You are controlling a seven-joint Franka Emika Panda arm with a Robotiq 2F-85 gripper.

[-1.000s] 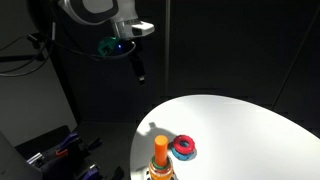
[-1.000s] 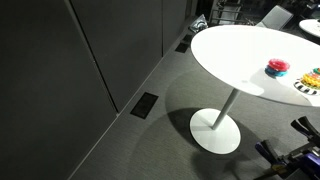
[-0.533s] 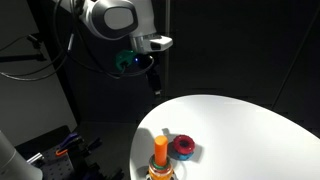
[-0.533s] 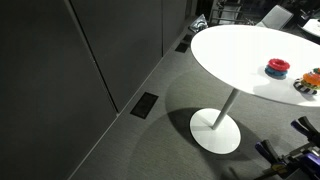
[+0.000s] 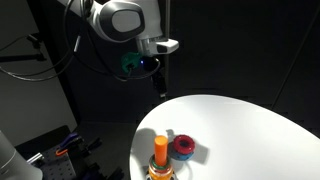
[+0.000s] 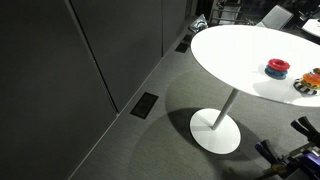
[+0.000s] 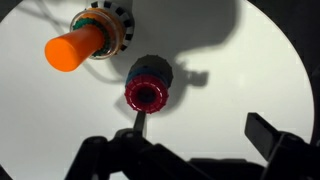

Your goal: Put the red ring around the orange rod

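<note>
Shifted a little closer to the white table [image 5: 250,115] than half a second ago, the arm holds its claw [image 5: 160,84] in the air over the table's near edge, well apart from everything on it. From the wrist, its fingers are spread wide with nothing between them. The red ring [image 7: 149,92] lies flat on top of a blue ring [image 6: 277,73], just beside the orange rod [image 7: 75,48], which stands upright on its wider base.
</note>
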